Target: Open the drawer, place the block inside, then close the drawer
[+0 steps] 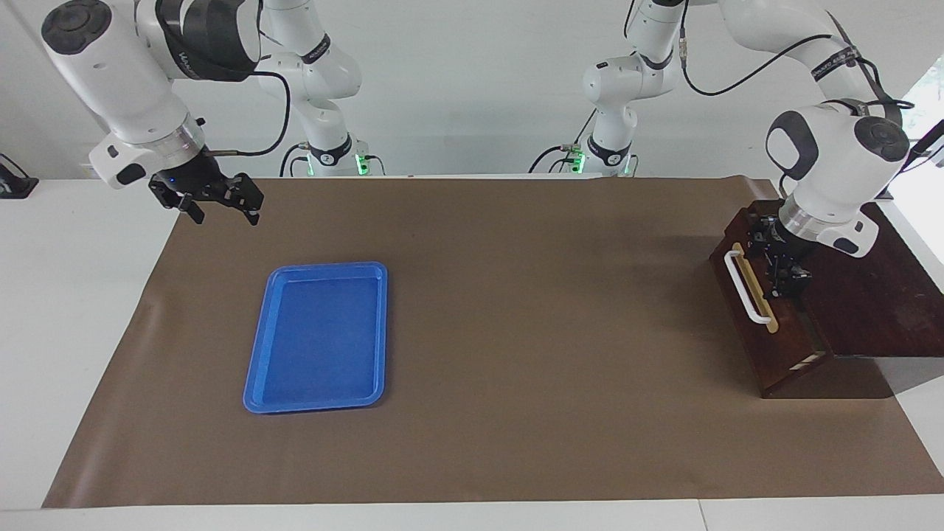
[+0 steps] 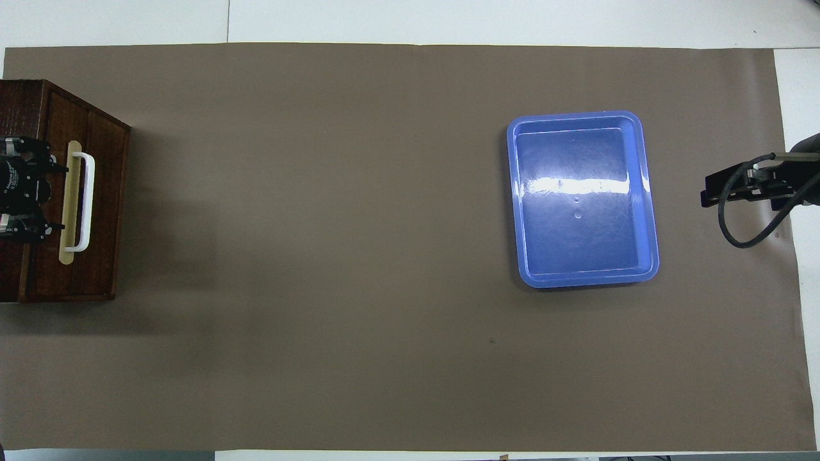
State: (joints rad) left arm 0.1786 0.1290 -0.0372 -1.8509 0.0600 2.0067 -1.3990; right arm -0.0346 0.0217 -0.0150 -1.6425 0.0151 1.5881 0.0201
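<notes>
The drawer (image 1: 767, 343) of the dark brown box (image 1: 870, 295) is pushed in, with only a thin pale sliver showing at one corner. Its white bar handle (image 1: 745, 287) faces the middle of the table. My left gripper (image 1: 776, 259) is open at the drawer front's top edge, just on the box side of the handle, and holds nothing. From overhead, the left gripper (image 2: 51, 196) has its fingers spread along the handle (image 2: 86, 202). The block is hidden. My right gripper (image 1: 219, 200) hangs open and empty over the mat's edge at the right arm's end.
A flat blue tray (image 1: 317, 339) lies on the brown mat (image 1: 516, 332) toward the right arm's end, seen from overhead as the tray (image 2: 580, 198). The box sits at the mat's edge at the left arm's end.
</notes>
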